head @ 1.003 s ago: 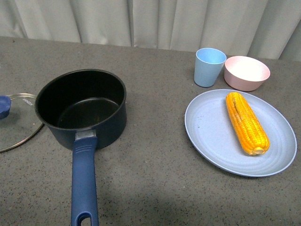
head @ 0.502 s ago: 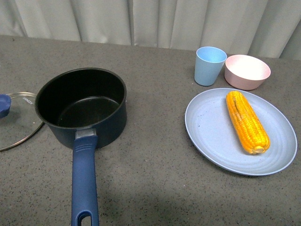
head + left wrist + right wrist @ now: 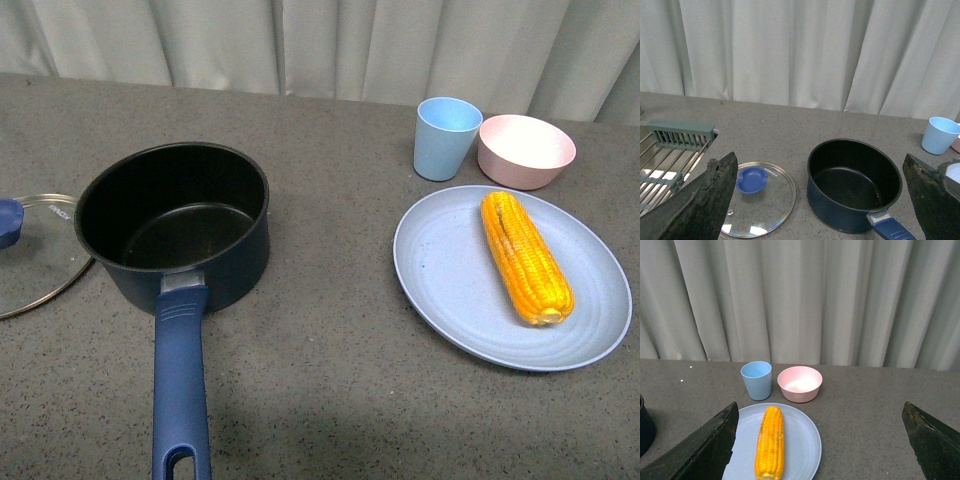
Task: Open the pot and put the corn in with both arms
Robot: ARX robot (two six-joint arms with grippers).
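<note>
Front view, nearest first: blue handle (image 3: 180, 390) pointing toward the robot, open pot (image 3: 172, 220) behind it at left, lid (image 3: 30, 255) off, flat on the tabletop (image 3: 320, 330), just left of the pot. At right, corn (image 3: 525, 258) on a plate (image 3: 450, 290), long axis near-to-far, far end leaning slightly left. Beyond, cup (image 3: 445, 140) and bowl (image 3: 525, 152). Per wrist views: left tool (image 3: 819, 156) spread wide toward the pot, right tool (image 3: 820, 405) spread wide toward the corn, both empty. Likely a right-arm pickup across the cob.
</note>
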